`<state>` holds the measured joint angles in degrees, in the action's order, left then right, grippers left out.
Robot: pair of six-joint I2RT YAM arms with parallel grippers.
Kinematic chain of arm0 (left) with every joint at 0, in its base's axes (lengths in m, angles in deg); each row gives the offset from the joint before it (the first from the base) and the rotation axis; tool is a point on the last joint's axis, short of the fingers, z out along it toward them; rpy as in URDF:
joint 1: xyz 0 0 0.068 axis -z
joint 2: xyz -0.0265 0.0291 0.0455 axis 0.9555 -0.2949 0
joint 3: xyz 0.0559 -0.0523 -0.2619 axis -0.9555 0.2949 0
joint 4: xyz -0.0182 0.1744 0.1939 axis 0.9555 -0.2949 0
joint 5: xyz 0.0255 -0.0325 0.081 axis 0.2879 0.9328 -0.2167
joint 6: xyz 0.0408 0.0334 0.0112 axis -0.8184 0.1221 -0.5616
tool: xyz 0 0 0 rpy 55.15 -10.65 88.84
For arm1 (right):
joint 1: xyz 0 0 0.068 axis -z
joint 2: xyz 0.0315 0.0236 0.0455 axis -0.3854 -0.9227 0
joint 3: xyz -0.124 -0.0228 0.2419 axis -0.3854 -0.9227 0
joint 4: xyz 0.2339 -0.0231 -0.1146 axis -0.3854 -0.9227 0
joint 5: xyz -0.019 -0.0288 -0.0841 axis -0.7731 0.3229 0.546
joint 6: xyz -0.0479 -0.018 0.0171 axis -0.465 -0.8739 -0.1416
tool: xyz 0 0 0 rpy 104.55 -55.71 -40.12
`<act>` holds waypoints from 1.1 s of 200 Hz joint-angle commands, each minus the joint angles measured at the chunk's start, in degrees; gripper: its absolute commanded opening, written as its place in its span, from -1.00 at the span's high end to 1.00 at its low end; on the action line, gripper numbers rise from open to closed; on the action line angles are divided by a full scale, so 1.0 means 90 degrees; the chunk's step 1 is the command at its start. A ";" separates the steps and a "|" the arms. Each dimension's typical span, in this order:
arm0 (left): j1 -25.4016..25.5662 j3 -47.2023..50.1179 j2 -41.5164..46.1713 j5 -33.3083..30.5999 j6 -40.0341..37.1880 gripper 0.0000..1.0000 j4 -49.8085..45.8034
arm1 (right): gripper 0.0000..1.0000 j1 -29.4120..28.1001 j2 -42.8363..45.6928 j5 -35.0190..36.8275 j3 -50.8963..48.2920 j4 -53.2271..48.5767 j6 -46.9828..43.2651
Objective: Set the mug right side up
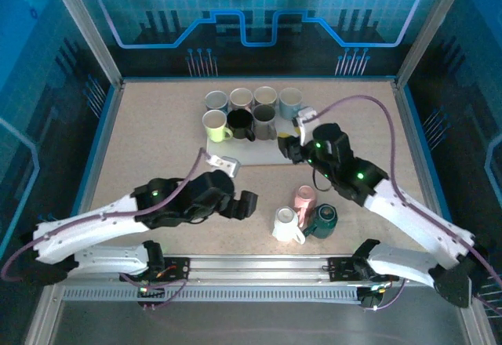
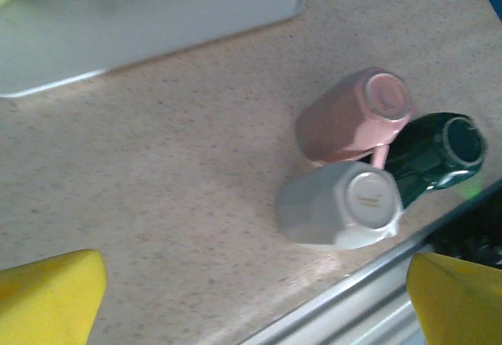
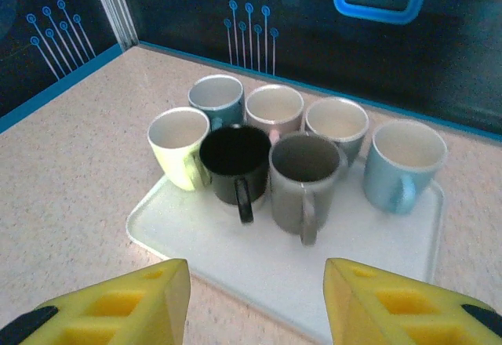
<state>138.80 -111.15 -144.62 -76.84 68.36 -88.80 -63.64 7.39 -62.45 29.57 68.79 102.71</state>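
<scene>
Speckled beige tabletop [image 1: 157, 141] inside a blue circuit-print enclosure, arms bolted at the near edge. Left gripper [image 2: 251, 302] spread wide, nothing between its fingers, hovering over bare table. Just ahead of it, toward its right finger, sit three mugs bottom-up, packed close and apparently touching. White mug [image 2: 337, 204] is nearest, pink mug [image 2: 349, 118] just beyond it, dark green mug [image 2: 431, 153] off to the side of both. Can't tell which one is meant; white is the easiest reach. Looks like glazed ceramic: rigid, some weight, slick, would chip if dropped. Handles mostly tucked into the huddle, so I'd pinch across the body wall, then roll it over. Tight pack risks knocking the neighbours. Right gripper [image 3: 255, 302] part-spread, empty, hanging over the near rim of a tray [image 3: 376, 266]. Beyond its fingers, seven upright mugs [image 3: 302, 172] stand on it.
</scene>
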 commanded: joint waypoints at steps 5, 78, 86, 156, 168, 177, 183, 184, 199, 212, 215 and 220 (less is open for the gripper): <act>-0.0019 -0.0930 -0.0689 0.0602 0.0645 -0.98 -0.0173 | 0.01 -0.0033 0.0895 0.0387 -0.0391 -0.0890 0.0477; -0.0290 -0.2690 -0.3270 0.1949 0.0440 -0.98 -0.0797 | -0.07 -0.0001 0.2519 0.0844 -0.0934 -0.1527 0.0175; -0.0287 -0.2820 -0.3491 0.2025 0.0396 -0.98 -0.0838 | -0.08 -0.0005 0.2634 0.0869 -0.0956 -0.1576 0.0165; -0.0144 -0.3376 -0.4806 0.2228 -0.0183 -0.98 -0.1525 | -0.20 0.0014 0.3434 0.0979 -0.1192 -0.1750 0.0117; -0.0128 -0.3391 -0.4929 0.2230 -0.0253 -0.98 -0.1545 | -0.20 0.0016 0.3479 0.0960 -0.1201 -0.1738 0.0092; -0.0127 -0.3374 -0.5006 0.2226 -0.0282 -0.98 -0.1540 | -0.21 0.0011 0.3475 0.0955 -0.1202 -0.1747 0.0078; -0.0127 -0.3363 -0.5046 0.2257 -0.0310 -0.98 -0.1519 | -0.21 0.0012 0.3482 0.0950 -0.1202 -0.1750 0.0077; -0.0124 -0.3363 -0.5051 0.2260 -0.0322 -0.98 -0.1518 | -0.21 0.0012 0.3482 0.0949 -0.1202 -0.1745 0.0077; -0.0122 -0.3278 -0.5153 0.2435 -0.0499 -0.98 -0.1363 | -0.21 0.0011 0.3482 0.0911 -0.1222 -0.1740 0.0077; -0.0128 -0.3169 -0.5249 0.2625 -0.0627 -0.98 -0.1207 | -0.22 0.0011 0.3487 0.0896 -0.1241 -0.1730 0.0078; -0.0129 -0.3160 -0.5271 0.2654 -0.0656 -0.98 -0.1197 | -0.22 0.0011 0.3483 0.0890 -0.1246 -0.1730 0.0077; -0.0122 -0.3151 -0.5317 0.2697 -0.0698 -0.98 -0.1194 | -0.22 0.0012 0.3485 0.0889 -0.1250 -0.1720 0.0083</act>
<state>137.51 -139.85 -190.56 -56.32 65.60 -99.66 -63.60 38.08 -54.97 18.82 53.27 103.89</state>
